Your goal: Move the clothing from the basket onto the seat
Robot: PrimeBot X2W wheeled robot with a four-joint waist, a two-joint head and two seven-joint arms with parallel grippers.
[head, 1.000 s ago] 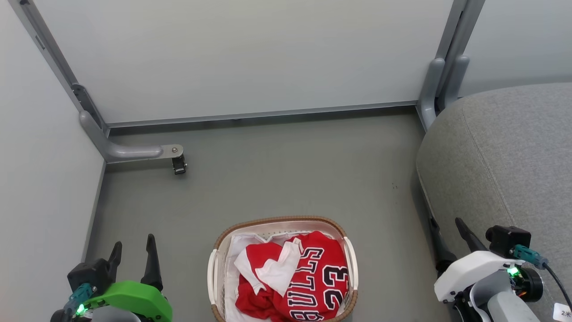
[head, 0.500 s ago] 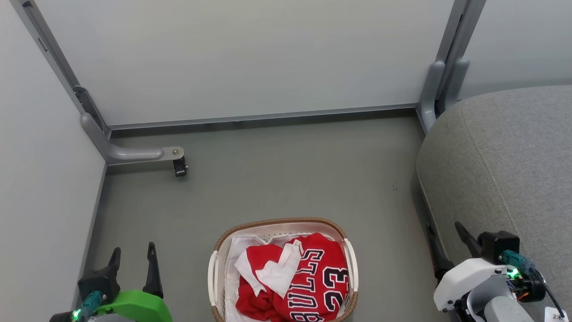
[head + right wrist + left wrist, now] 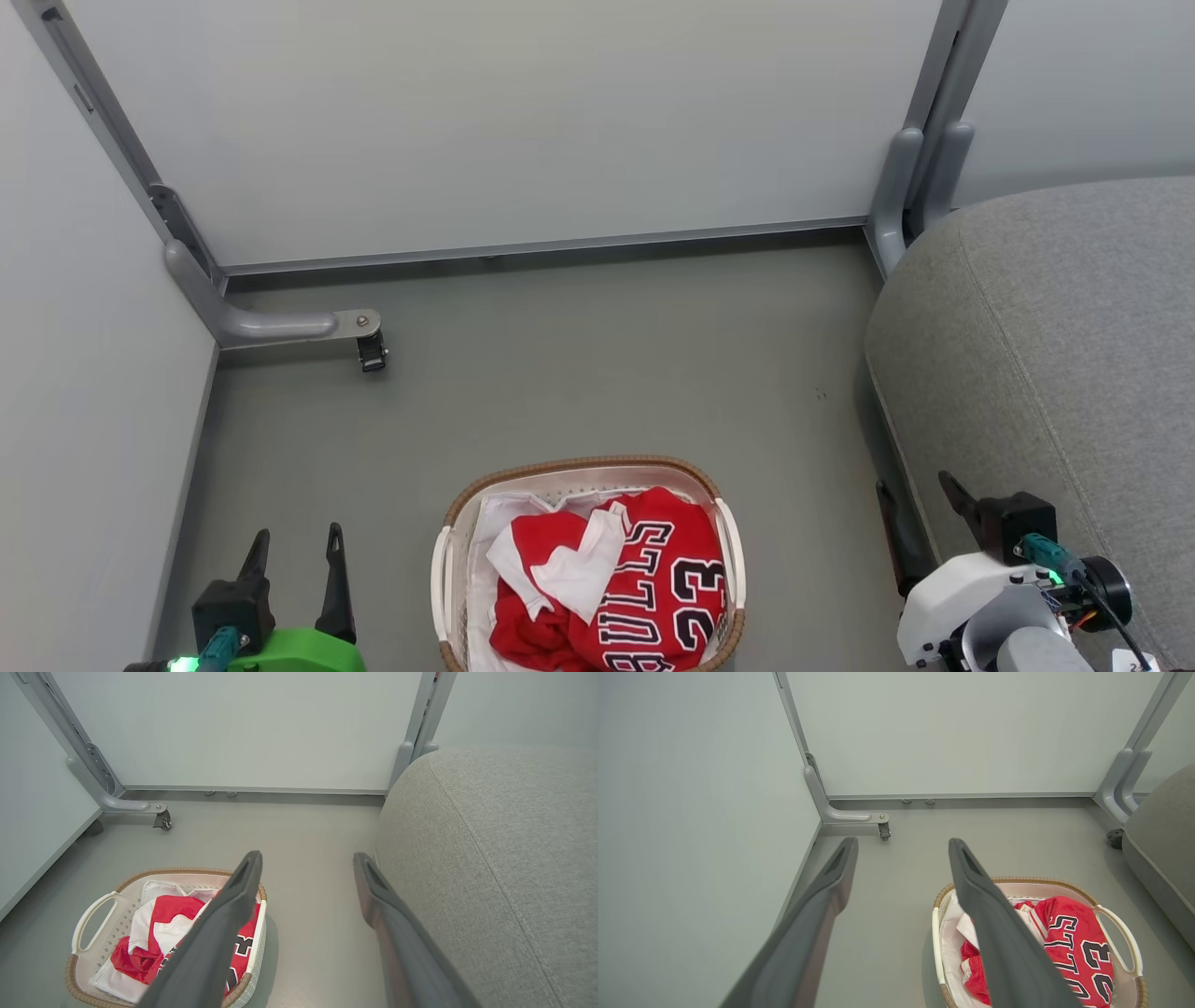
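Note:
The basket (image 3: 579,464) stands on the floor at the bottom middle of the head view, oval and cream with a brown woven rim. In it lies the clothing (image 3: 644,597), red with white trim, a "BULLS 23" jersey on top. The grey seat (image 3: 1055,355) takes up the right side. My left gripper (image 3: 297,537) hangs open to the left of the basket, nothing between its fingers. My right gripper (image 3: 913,485) is open beside the seat's front edge, right of the basket. The left wrist view looks past the open left gripper (image 3: 903,842) at the basket (image 3: 1036,879). The right wrist view has the open right gripper (image 3: 307,856) between clothing (image 3: 163,910) and seat (image 3: 495,849).
Pale partition panels wall in the back and left. A grey metal foot with a small caster (image 3: 372,352) juts onto the floor at the left, and a grey post (image 3: 910,177) stands at the seat's far corner. Grey floor (image 3: 597,373) stretches between basket and back panel.
Both grippers have slid down toward the bottom edge of the head view, still open. Basket, clothing and seat lie as before.

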